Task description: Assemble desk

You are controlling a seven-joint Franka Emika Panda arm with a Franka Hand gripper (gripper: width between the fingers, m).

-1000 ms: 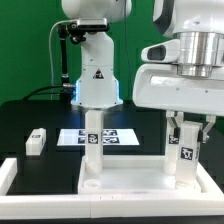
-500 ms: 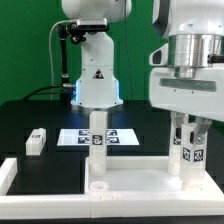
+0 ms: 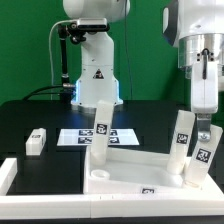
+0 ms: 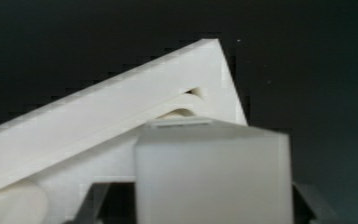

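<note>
Your claw (image 3: pixel 205 130), clamped on the leg (image 3: pixel 202 155) beneath it, has just tilted and the whole tabletop (image 3: pixel 115 180) tipped along, so that leg looks seated.

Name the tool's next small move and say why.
Probably open the claw to let go of the held leg so the tabletop settles flat before anything else. The tool is clamped on that leg at the tabletop's corner, and the tabletop sits tilted, its two other standing legs leaning toward the exterior view's right.
</note>
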